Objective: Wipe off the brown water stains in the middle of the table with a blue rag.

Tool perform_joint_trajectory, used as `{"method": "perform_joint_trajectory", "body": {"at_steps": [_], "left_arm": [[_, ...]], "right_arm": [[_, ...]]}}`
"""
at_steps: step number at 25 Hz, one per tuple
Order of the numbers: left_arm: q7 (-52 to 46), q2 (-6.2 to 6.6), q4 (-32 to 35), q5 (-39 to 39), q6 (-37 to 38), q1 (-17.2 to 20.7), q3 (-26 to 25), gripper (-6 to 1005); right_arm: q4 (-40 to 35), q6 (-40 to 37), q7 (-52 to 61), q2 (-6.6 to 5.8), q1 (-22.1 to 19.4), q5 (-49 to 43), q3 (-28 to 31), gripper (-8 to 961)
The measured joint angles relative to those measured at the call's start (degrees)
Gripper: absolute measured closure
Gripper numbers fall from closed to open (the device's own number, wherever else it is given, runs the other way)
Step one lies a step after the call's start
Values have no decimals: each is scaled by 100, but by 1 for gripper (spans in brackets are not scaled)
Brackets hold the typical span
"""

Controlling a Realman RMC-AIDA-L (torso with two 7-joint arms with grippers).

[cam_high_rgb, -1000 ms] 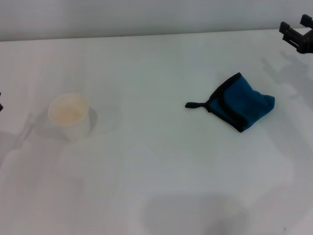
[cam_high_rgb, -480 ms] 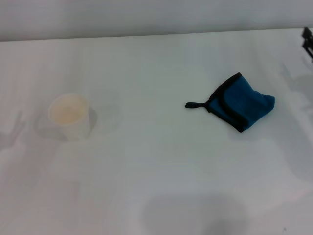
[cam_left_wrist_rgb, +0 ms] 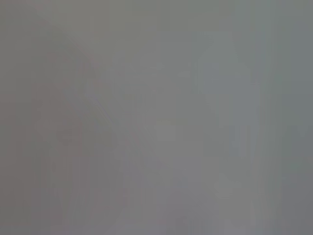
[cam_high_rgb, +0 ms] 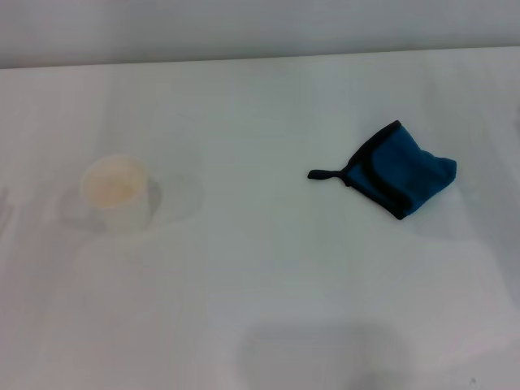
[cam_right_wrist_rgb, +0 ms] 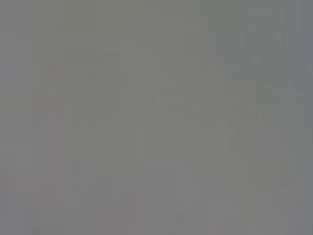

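Note:
The blue rag [cam_high_rgb: 402, 171] lies bunched on the white table [cam_high_rgb: 268, 268] at the right of the head view, its black loop tab [cam_high_rgb: 325, 174] pointing left. No brown water stain shows on the table in any view. Neither gripper is in the head view. Both wrist views show only a plain grey field.
A white paper cup [cam_high_rgb: 116, 192] with pale tan liquid inside stands on the left part of the table. The table's far edge [cam_high_rgb: 260, 57] meets a grey wall.
The right gripper, seen at the far right edge one second ago, has moved out of the head view. The dark tip at the left edge has gone too. Rag and cup have not moved.

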Motion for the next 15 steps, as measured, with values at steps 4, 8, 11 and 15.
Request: {"method": "perform_joint_trajectory", "body": {"at_steps": [4, 8, 11, 15], "left_arm": [[0, 3, 7, -10, 121, -34, -164, 122], [0, 13, 7, -11, 307, -94, -218, 122], [0, 13, 7, -11, 309, -98, -220, 122], [0, 12, 6, -51, 324, -77, -220, 122]], "right_arm": [[115, -61, -207, 10, -33, -8, 4, 289], [155, -100, -363, 7, -80, -2, 12, 289], [132, -135, -371, 3, -93, 4, 18, 289], [105, -221, -373, -2, -93, 7, 27, 289]]}}
